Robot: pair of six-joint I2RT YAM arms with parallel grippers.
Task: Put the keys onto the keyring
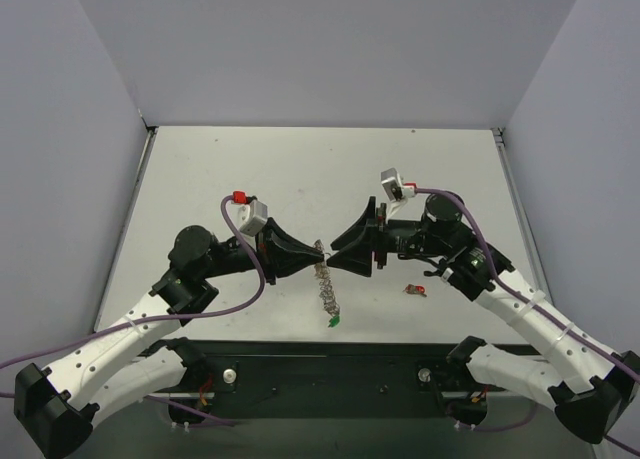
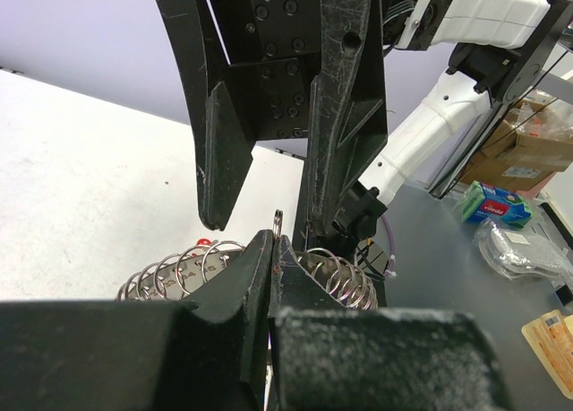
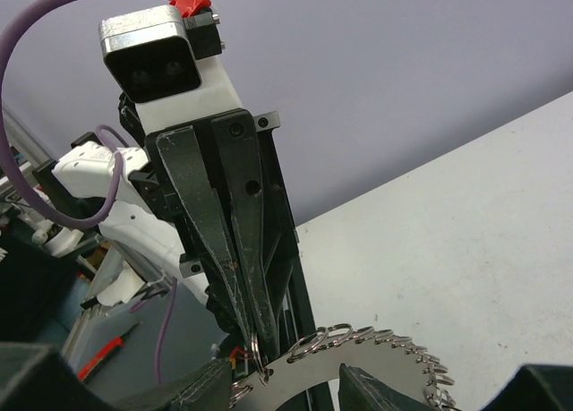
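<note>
Toward the near edge of the counter (image 1: 300,179), midway between its sides, the left gripper (image 1: 314,252) was clamped shut on one small loop of the keyring (image 1: 325,284), seemingly to hang it clear of the surface, a green key (image 1: 333,321) at its nearest end. Opposite, the right gripper (image 1: 334,258) had its jaws parted about the rim, probably to steady it; a red key (image 1: 415,291) lay loose farther right.

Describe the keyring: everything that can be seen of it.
The keyring looks like a flat band of silvery metal, its rim lined with many small wire loops. It hangs on edge between the two claws. The left claw is shut on its upper rim, and the right claw stands open around the same spot. A green key sits at its lower end, though it is unclear whether it touches the table.
</note>
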